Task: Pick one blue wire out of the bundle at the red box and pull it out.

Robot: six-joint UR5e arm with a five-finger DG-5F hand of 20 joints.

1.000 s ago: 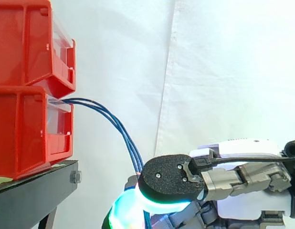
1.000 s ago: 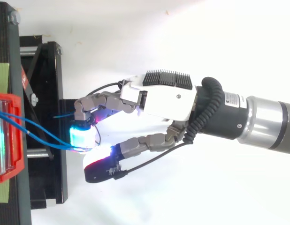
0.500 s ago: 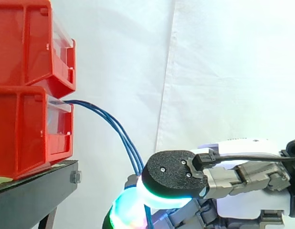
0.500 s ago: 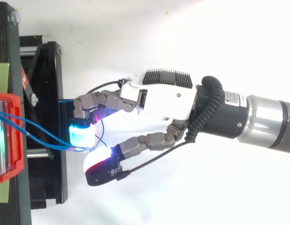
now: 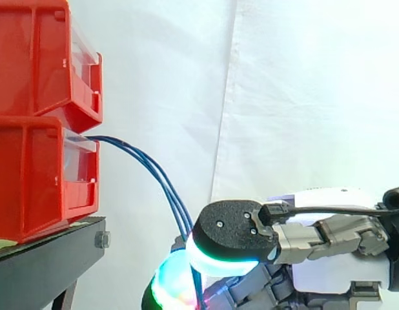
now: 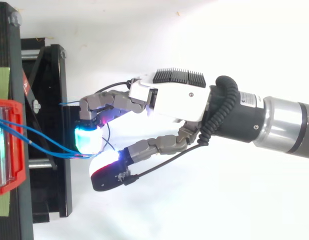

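A white curtain hangs behind the work. At the left of the side view two red bins are stacked, the upper bin resting on the lower bin, and both are carried on a black stand.

The blue wires leave the open front of the lower bin at its top edge, just above its clear front panel. From there they run right as a close bundle and curve steeply down to the hand.

In the top view the hand reaches in from the right, with its fingers pointing left toward the stand and well apart from the bin. The fingers are curled. A cyan-glowing pad on the upper side and the thumb pad below it are closed toward each other. The wires cross the gap from the bin and converge at the line where these two pads meet, so they are pinched between them. It cannot be told whether one wire or several are caught there.

In the side view the bundle passes down between the black-backed pad, which is rimmed in green and cyan, and a multicoloured pad below and left of it.

One loose wire end lies beside the upper fingers, over the stand.
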